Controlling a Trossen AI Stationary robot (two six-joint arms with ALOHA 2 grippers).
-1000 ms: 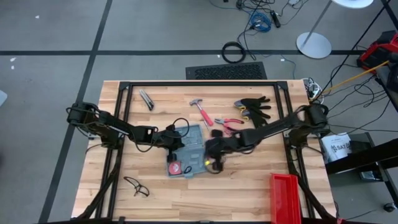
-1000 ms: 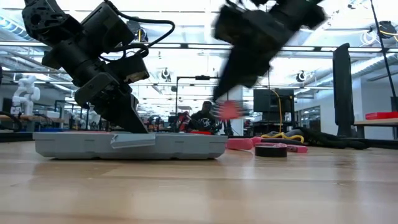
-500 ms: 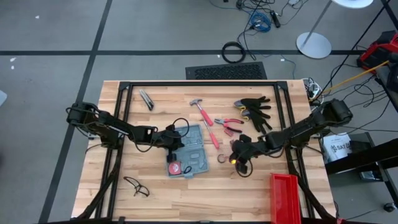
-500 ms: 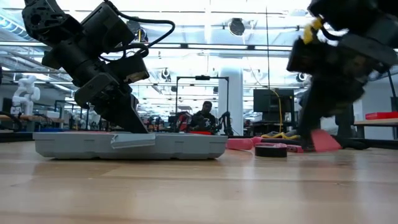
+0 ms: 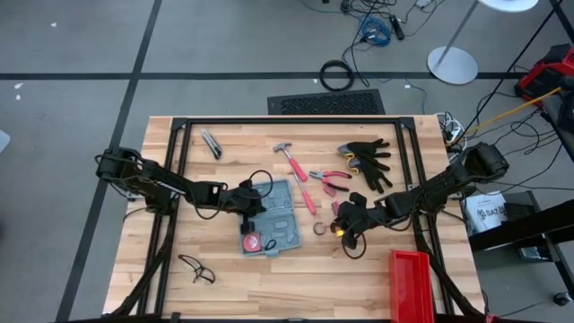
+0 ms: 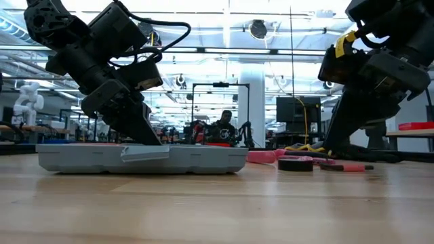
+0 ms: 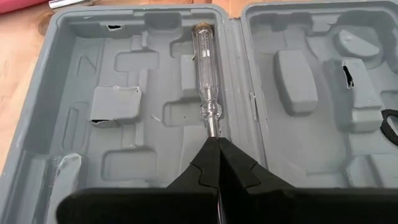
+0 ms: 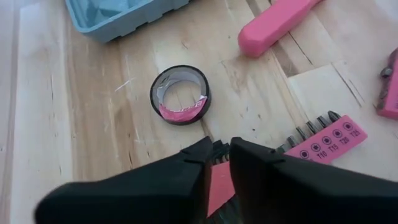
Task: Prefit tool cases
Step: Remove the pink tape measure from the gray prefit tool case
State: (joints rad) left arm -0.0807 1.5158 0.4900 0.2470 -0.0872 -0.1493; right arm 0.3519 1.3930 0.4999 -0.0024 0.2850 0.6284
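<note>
You see the left gripper [image 7: 218,146] pinched tight on a clear screwdriver [image 7: 206,71] in the tool case [image 7: 124,93], while the right gripper [image 8: 215,151] is open just a crack over a pink bit holder [image 8: 326,142].

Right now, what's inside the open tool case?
The tool case holds a clear-handled screwdriver, its shaft pinched by the shut left gripper. Most moulded slots are bare. The gripper covers the near edge, so anything there is hidden.
</note>
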